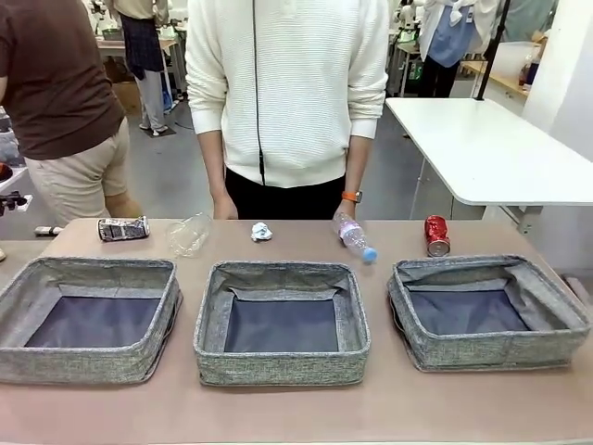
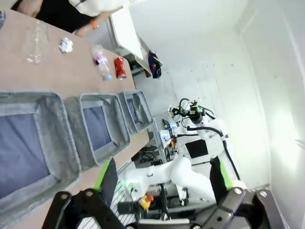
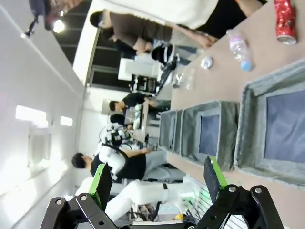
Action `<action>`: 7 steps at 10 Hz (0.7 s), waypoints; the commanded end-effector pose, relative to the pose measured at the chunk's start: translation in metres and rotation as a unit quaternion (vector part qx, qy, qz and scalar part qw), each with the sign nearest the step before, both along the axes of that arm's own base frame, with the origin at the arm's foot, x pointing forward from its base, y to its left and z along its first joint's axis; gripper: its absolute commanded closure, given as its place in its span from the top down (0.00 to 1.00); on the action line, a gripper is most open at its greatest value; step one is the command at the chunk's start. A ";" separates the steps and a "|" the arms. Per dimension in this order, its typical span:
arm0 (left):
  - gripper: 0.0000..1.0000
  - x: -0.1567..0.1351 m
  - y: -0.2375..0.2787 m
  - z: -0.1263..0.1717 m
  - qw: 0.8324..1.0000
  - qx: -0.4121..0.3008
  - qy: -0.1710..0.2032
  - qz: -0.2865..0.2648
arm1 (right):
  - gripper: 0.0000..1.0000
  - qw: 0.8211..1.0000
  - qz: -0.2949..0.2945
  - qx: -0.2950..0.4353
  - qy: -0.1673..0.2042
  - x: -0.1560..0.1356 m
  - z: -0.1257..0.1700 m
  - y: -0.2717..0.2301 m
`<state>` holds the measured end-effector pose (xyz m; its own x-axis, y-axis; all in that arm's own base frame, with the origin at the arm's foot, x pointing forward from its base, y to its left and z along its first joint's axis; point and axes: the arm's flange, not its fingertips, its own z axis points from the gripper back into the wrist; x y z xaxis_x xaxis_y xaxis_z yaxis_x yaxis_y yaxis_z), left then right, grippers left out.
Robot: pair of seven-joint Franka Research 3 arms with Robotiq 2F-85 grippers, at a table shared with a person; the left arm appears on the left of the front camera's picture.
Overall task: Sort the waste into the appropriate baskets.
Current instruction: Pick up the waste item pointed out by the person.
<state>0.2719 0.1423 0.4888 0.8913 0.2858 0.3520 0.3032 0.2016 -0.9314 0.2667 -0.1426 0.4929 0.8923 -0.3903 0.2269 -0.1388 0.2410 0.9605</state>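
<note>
The left gripper point(image 2: 163, 177) has its jaws spread wide with nothing between them, and the right gripper point(image 3: 158, 180) is the same. Both hang back at the near edge of the table point(image 1: 296, 413). The left basket point(image 1: 83, 363), middle basket point(image 1: 278, 366) and right basket point(image 1: 491, 350) stand in a row between the grippers and the waste, which is well apart from either.

The waste lies in a line along the far edge. The dark can point(image 1: 123, 228) is toward the far left corner, followed by the crushed bottle point(image 1: 190, 234), the paper ball point(image 1: 261, 232), the pink-labelled bottle point(image 1: 354, 235), and the red can point(image 1: 436, 235) toward the far right. A person's hand point(image 1: 347, 208) hangs just behind the pink-labelled bottle and may be touching it; the angle leaves that unclear.
</note>
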 end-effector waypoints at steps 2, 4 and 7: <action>1.00 -0.018 0.013 -0.002 1.000 0.000 -0.012 -0.012 | 1.00 0.999 0.018 -0.022 -0.023 -0.004 0.022 0.015; 1.00 -0.018 0.013 -0.002 1.000 0.000 -0.012 -0.012 | 1.00 0.999 0.018 -0.022 -0.023 -0.004 0.022 0.015; 1.00 -0.018 0.013 -0.002 1.000 0.000 -0.012 -0.012 | 1.00 0.999 0.018 -0.022 -0.023 -0.004 0.022 0.015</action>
<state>0.2512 0.1548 0.4849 0.8987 0.2664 0.3484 0.3013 0.2024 -0.9318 0.2572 -0.1288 0.5114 0.9015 -0.3484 0.2569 -0.1585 0.2866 0.9448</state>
